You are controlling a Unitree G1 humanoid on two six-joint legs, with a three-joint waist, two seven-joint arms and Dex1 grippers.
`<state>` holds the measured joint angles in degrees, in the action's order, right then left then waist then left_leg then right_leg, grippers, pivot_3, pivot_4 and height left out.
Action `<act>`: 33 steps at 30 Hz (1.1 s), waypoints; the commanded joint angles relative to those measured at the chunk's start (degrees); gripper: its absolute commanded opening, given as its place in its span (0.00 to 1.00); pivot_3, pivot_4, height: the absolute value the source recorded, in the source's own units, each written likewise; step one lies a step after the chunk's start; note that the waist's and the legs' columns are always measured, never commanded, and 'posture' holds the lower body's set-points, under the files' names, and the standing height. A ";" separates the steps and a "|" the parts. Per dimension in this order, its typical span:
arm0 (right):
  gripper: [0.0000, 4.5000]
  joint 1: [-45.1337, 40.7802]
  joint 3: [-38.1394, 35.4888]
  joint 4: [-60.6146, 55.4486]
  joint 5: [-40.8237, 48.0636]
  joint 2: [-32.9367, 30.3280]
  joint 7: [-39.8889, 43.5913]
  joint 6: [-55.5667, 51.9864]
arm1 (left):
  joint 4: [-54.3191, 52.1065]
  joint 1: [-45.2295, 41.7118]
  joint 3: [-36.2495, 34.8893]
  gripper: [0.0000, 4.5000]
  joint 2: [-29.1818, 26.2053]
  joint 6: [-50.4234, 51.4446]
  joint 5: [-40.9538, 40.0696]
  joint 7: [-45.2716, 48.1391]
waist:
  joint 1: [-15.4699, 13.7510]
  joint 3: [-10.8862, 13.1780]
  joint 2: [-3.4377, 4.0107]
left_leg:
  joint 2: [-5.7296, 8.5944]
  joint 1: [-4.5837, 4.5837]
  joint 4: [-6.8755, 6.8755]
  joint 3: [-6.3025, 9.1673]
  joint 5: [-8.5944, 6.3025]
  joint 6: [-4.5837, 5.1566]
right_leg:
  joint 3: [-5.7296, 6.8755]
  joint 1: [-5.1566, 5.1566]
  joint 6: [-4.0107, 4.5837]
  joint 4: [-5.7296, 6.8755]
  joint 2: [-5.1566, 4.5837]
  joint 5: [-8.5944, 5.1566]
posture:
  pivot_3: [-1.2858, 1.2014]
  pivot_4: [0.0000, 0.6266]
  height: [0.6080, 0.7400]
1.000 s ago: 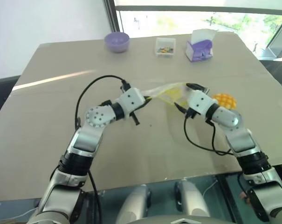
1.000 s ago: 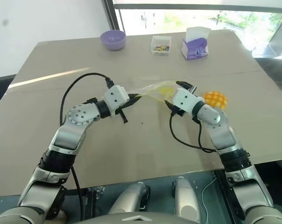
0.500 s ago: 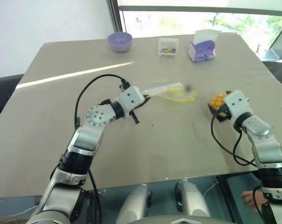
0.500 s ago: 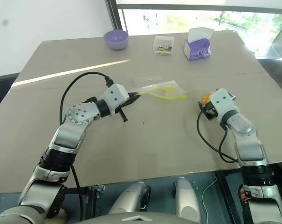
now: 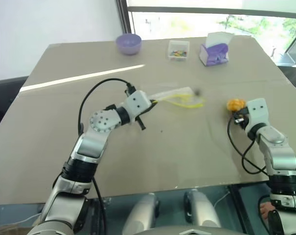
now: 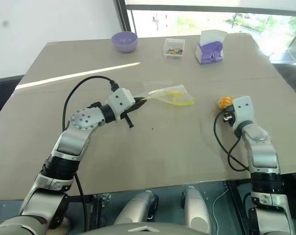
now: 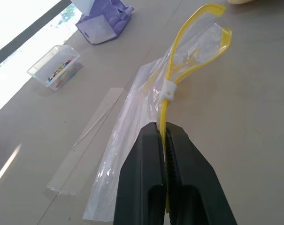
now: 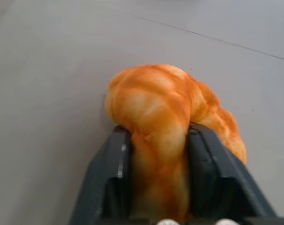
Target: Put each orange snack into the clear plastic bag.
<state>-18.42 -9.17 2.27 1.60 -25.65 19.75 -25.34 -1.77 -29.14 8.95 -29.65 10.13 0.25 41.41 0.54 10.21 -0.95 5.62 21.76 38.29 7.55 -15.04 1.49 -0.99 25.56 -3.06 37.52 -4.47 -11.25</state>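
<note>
The clear plastic bag (image 5: 178, 96) lies on the tan table (image 5: 138, 156) just right of its middle, its yellow seal strip (image 7: 198, 44) bowed into a loop. My left gripper (image 7: 163, 129) is shut on the near end of that strip, as the left wrist view shows. At the right side of the table sits the orange snack (image 5: 234, 104). My right gripper (image 8: 158, 140) is shut on the snack (image 8: 156, 98), its two fingers (image 8: 120, 157) pressing into the soft sides. The snack rests on the table, well to the right of the bag.
Along the far edge stand a purple bowl (image 5: 128, 43), a small clear box of colourful bits (image 5: 178, 49) and a purple-and-white tissue box (image 5: 214, 51). A window runs behind the table. The table's right edge lies close beside my right arm.
My right arm let go of the bag's mouth, swung right and down to the orange snack, and its fingers closed on it. The bag settled lower. The left gripper stayed put.
</note>
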 commanded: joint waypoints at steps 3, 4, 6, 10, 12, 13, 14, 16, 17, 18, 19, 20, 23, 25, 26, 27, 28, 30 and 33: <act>0.06 1.03 1.64 -5.97 3.60 -1.35 6.73 6.27 | -0.97 -2.26 -2.22 0.00 0.31 1.01 -1.37 -0.84 | 0.21 0.01 0.01 | 0.00 0.01 0.00 -0.01 0.00 0.00 | 0.00 0.02 0.00 0.00 0.00 0.00 | 0.52 0.24 1.00; 0.06 1.10 1.74 -8.29 5.46 -1.25 8.47 5.81 | -0.89 -2.48 -2.27 0.00 0.40 1.22 -1.37 -0.97 | 0.38 0.01 0.02 | -0.01 0.00 0.00 -0.01 0.00 0.00 | -0.01 0.02 0.00 0.00 0.01 0.00 | 0.52 0.24 1.00; 0.06 1.37 2.57 -12.90 8.44 -1.80 11.90 4.31 | -0.67 -2.94 -2.31 0.00 0.53 1.52 -1.30 -1.15 | 0.50 0.02 0.03 | -0.02 0.00 0.00 -0.04 0.00 0.00 | -0.04 0.03 -0.01 0.01 0.01 0.00 | 0.52 0.24 1.00; 0.06 2.33 4.84 -20.10 13.17 -2.95 16.99 0.51 | -0.53 -3.25 -2.23 0.00 0.59 1.59 -1.04 -1.24 | 0.29 0.02 0.02 | -0.04 0.00 0.00 -0.01 -0.02 0.04 | 0.00 0.02 -0.02 0.00 0.03 0.00 | 0.52 0.24 1.00; 0.06 1.94 6.01 -22.77 15.41 -2.75 18.05 -1.72 | -0.54 -3.23 -1.99 0.00 0.52 1.22 -0.83 -1.11 | 0.21 0.02 0.02 | -0.03 0.02 0.00 0.01 -0.02 0.04 | 0.02 0.01 -0.02 -0.03 0.02 0.00 | 0.52 0.24 1.00; 0.06 1.61 6.65 -23.61 16.12 -2.64 18.38 -2.50 | -0.62 -3.16 -1.85 0.00 0.54 0.98 -0.77 -1.04 | 0.21 0.02 0.02 | -0.03 0.03 0.00 0.02 -0.02 0.03 | 0.02 0.01 -0.02 -0.04 0.02 0.00 | 0.52 0.24 1.00; 0.06 1.49 7.02 -24.23 16.61 -2.68 18.54 -3.02 | -0.83 -3.06 -1.76 0.00 0.57 0.91 -0.75 -1.02 | 0.20 0.02 0.02 | -0.03 0.03 0.00 0.02 -0.02 0.03 | 0.02 0.01 -0.02 -0.05 0.01 0.00 | 0.52 0.24 1.00; 0.06 0.76 8.01 -24.58 17.37 -2.51 18.75 -3.70 | -1.57 -2.60 -0.98 0.00 0.28 -0.36 -0.22 -0.51 | 0.16 0.02 0.02 | -0.03 0.03 0.00 0.02 -0.02 0.03 | 0.03 0.01 -0.02 -0.05 0.01 0.00 | 0.52 0.24 1.00; 0.06 0.43 8.32 -24.54 17.56 -2.44 18.74 -3.85 | -1.85 -2.42 -0.72 0.00 0.15 -0.73 0.02 -0.37 | 0.15 0.02 0.02 | -0.03 0.03 0.00 0.02 -0.02 0.03 | 0.03 0.01 -0.02 -0.07 0.01 0.00 | 0.52 0.24 1.00; 0.06 0.06 8.60 -24.41 17.78 -2.37 18.74 -3.96 | -2.04 -2.29 -0.53 0.00 0.05 -1.01 0.24 -0.30 | 0.15 0.02 0.02 | -0.03 0.03 0.00 0.02 -0.02 0.02 | 0.03 0.01 -0.02 -0.07 0.00 0.00 | 0.52 0.24 1.00; 0.06 -0.34 8.82 -24.20 18.00 -2.27 18.72 -4.13 | -2.19 -2.17 -0.44 0.00 0.01 -1.19 0.34 -0.27 | 0.14 0.02 0.02 | -0.02 0.03 0.00 0.02 -0.01 0.01 | 0.03 0.01 -0.02 -0.07 -0.01 0.00 | 0.52 0.24 1.00; 0.06 -0.75 9.01 -23.93 18.19 -2.15 18.67 -4.34 | -2.30 -2.07 -0.37 0.00 -0.02 -1.44 0.35 -0.18 | 0.18 0.02 0.02 | -0.02 0.03 0.00 0.02 -0.01 0.01 | 0.03 0.01 -0.02 -0.07 0.00 0.00 | 0.52 0.24 1.00; 0.06 -2.39 9.95 -22.37 17.68 -1.59 18.35 -4.34 | -3.56 -1.26 0.11 0.00 -0.11 -2.69 0.02 0.70 | 0.28 0.02 0.02 | -0.03 0.03 0.00 0.01 -0.01 0.01 | 0.02 0.02 -0.02 -0.07 0.00 0.00 | 0.52 0.24 1.00; 0.06 -3.71 10.53 -21.02 17.19 -1.24 18.21 -3.96 | -4.46 -0.48 0.80 0.00 -0.62 -4.19 0.35 1.65 | 0.29 0.02 0.02 | -0.03 0.03 -0.01 0.01 -0.01 0.01 | 0.02 0.02 -0.02 -0.07 0.01 0.00 | 0.52 0.24 1.00; 0.06 -4.34 10.73 -20.44 17.02 -1.12 18.20 -3.85 | -4.80 -0.15 1.05 0.00 -0.88 -4.68 0.59 2.05 | 0.25 0.02 0.02 | -0.03 0.03 -0.01 0.01 -0.01 0.01 | 0.02 0.02 -0.02 -0.07 0.00 0.00 | 0.52 0.24 1.00; 0.06 -5.02 10.90 -19.91 17.03 -1.03 18.37 -3.86 | -4.98 0.06 1.17 0.00 -1.00 -5.07 0.75 2.32 | 0.17 0.02 0.02 | -0.03 0.03 -0.01 0.01 0.00 0.00 | 0.02 0.02 -0.02 -0.07 0.00 0.00 | 0.52 0.24 1.00; 0.06 -5.54 11.05 -19.55 17.09 -0.98 18.53 -3.99 | -5.13 0.21 1.19 0.00 -1.06 -5.35 0.77 2.51 | 0.13 0.02 0.02 | -0.03 0.04 -0.01 0.02 0.00 0.00 | 0.03 0.02 -0.02 -0.08 0.00 0.00 | 0.52 0.24 1.00; 0.06 -6.41 11.93 -18.68 16.63 -1.20 19.03 -4.04 | -5.39 0.40 1.07 0.00 -0.84 -5.56 0.46 2.70 | 0.10 0.02 0.02 | -0.03 0.05 -0.01 0.03 -0.01 0.01 | 0.04 0.02 -0.02 -0.09 0.00 0.00 | 0.52 0.24 1.00; 0.06 -7.28 13.65 -17.31 15.78 -1.27 19.54 -3.89 | -5.87 0.75 1.22 0.00 -0.88 -6.58 0.28 3.27 | 0.12 0.02 0.02 | -0.02 0.06 -0.01 0.03 -0.01 0.01 | 0.04 0.02 -0.02 -0.10 0.00 0.00 | 0.52 0.24 1.00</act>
<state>-24.34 3.89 -14.61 17.88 -26.67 38.64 -29.90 -4.48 -28.44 10.30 -30.12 5.43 0.96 44.27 0.65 10.23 -0.93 5.60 21.82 38.28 7.58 -15.05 1.51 -0.94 25.58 -3.07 37.42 -4.47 -11.25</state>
